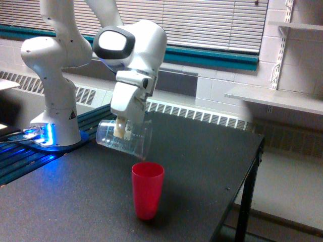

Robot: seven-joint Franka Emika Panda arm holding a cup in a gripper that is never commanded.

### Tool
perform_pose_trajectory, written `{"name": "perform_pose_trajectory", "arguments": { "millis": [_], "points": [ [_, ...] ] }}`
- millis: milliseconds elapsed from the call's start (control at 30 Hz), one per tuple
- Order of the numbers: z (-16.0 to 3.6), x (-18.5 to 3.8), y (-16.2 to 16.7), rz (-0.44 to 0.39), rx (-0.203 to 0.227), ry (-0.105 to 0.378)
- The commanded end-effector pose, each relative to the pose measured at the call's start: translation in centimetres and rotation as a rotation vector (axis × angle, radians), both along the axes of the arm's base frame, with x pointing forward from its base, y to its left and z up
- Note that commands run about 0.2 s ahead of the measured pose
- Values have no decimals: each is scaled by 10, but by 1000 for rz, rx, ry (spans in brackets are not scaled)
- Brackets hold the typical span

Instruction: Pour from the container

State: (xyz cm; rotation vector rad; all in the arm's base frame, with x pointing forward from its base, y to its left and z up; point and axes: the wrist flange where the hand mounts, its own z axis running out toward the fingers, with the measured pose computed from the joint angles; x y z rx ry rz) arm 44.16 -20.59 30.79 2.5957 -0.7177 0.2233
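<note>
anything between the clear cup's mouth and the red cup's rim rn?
Nothing visible. In the exterior view a bare gap separates the tilted clear cup in the gripper from the red cup below; no stream shows.
</note>
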Motion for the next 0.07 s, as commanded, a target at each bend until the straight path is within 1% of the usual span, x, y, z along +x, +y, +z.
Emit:
{"name": "perform_pose_trajectory", "arguments": {
  "millis": [33,67],
  "points": [
    [15,-3,-9,20,28,-53],
    [16,-3,-9,20,28,-53]
  ]
}}
